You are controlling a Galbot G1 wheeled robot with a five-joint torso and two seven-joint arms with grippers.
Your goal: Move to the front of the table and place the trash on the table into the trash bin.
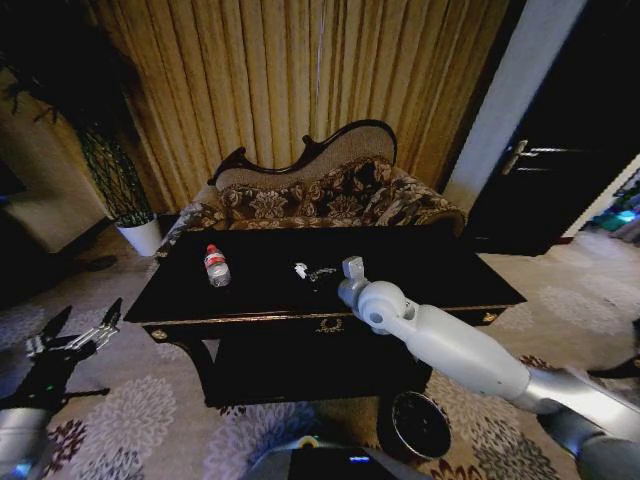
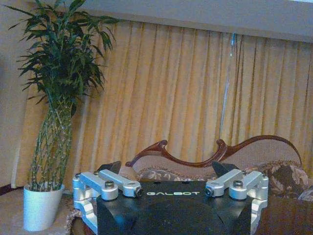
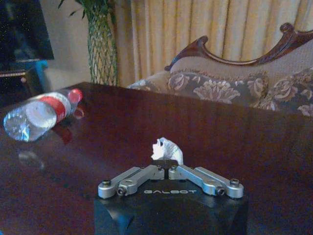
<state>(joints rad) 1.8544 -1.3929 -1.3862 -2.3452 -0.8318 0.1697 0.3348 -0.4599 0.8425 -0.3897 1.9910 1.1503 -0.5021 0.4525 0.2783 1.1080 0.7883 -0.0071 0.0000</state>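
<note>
The black glossy table stands straight ahead. On its left part lies a clear plastic bottle with a red label, seen too in the right wrist view. A white paper ball is near the table's middle. My right gripper hovers over the table just right of it, shut, and the paper ball is held between its fingertips. The dark round trash bin stands on the carpet under my right arm. My left gripper hangs open and empty, low at the left.
An ornate sofa stands right behind the table before gold curtains. A white plant pot with a tall plant is at the back left. A dark door is at the right. Patterned carpet surrounds the table.
</note>
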